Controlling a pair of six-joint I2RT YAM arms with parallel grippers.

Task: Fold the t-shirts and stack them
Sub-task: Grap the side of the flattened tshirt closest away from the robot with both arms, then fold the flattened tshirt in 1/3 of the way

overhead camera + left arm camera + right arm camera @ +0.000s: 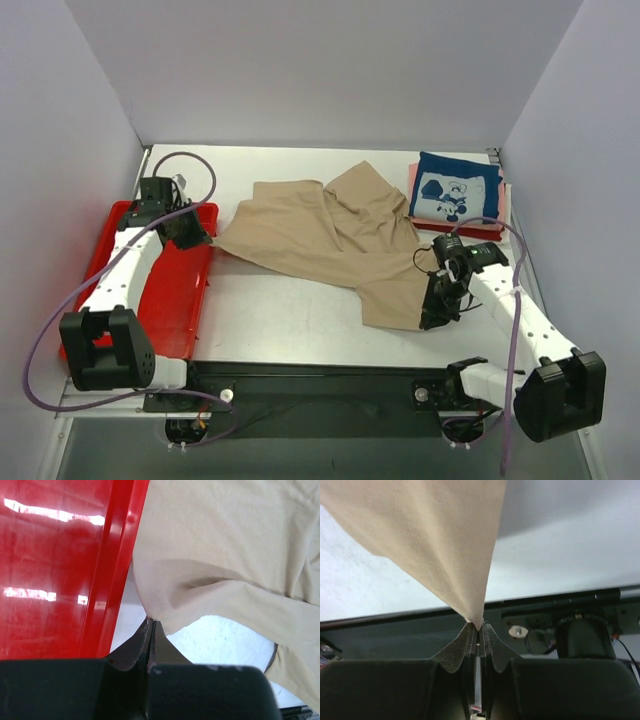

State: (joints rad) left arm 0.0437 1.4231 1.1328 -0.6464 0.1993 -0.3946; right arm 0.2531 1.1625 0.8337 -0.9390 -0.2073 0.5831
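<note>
T-shirts: four, namely tan t-shirt (330, 235), navy t-shirt (457, 188), pink t-shirt (412, 190), red t-shirt (470, 231). Tray (172, 295): one. Grippers: two, left gripper (205, 240), right gripper (432, 322).

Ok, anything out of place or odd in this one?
Nothing damaged. The tan t-shirt lies rumpled and skewed, one corner pinched by the left pincer beside the rim of the red tray, another by the right pincer.

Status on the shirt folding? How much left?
Done: navy t-shirt lies folded atop the pink t-shirt and red t-shirt, back right. In hand: tan t-shirt, unfolded and rumpled mid-table, left jaws shut on its corner by the red tray, right jaws on its near edge. Left: fold it, add it to the stack.
</note>
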